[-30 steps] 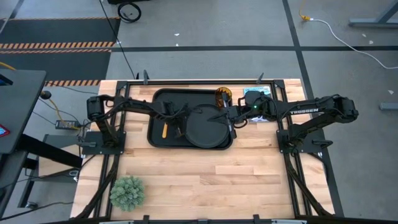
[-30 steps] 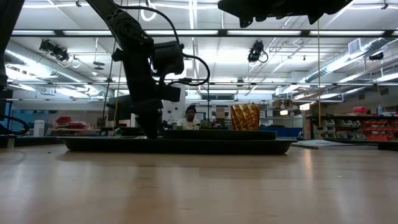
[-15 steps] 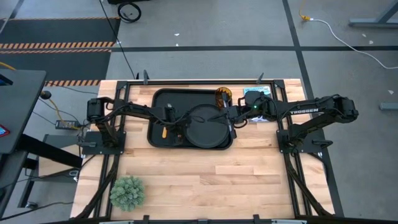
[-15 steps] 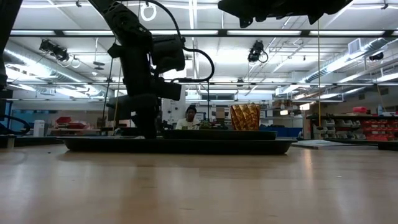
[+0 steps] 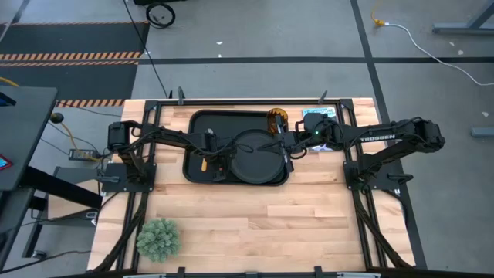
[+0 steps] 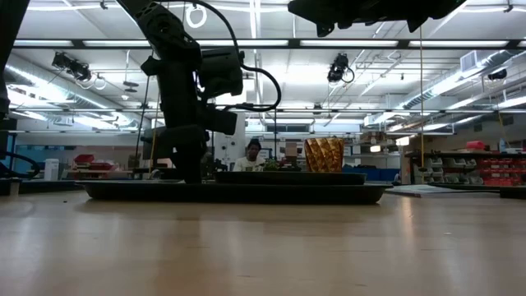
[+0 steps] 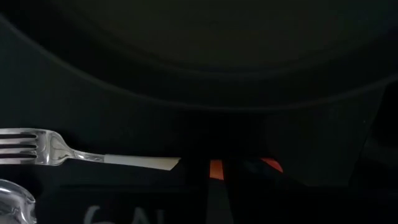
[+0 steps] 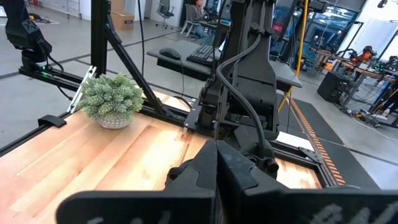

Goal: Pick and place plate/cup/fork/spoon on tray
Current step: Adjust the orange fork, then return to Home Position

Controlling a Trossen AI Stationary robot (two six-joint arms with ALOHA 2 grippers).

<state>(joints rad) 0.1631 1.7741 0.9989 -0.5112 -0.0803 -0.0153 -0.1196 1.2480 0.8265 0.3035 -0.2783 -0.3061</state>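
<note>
The black tray [image 5: 197, 123] lies at the table's far middle. The round black plate [image 5: 258, 158] rests flat in the tray's right half. The amber cup [image 5: 277, 120] stands upright at the tray's far right corner and also shows in the low view [image 6: 325, 154]. The fork [image 7: 37, 149] lies flat on the tray floor beside the plate, tines toward the far edge. The spoon's bowl [image 7: 12, 199] and orange handle [image 5: 204, 162] lie left of the fork. My left gripper [image 5: 218, 161] is low over the fork's handle [image 7: 216, 168]. My right gripper [image 5: 279, 143] hangs shut and empty above the plate's far right rim.
A green potted plant [image 5: 157, 238] stands at the table's near left corner. A blue and white card [image 5: 316, 116] lies right of the cup. The near half of the table is bare wood. A person [image 6: 253, 152] sits in the room beyond the table.
My left gripper has gone a little toward the table's near edge, staying low in the tray. The spoon, plate and cup have kept still.
</note>
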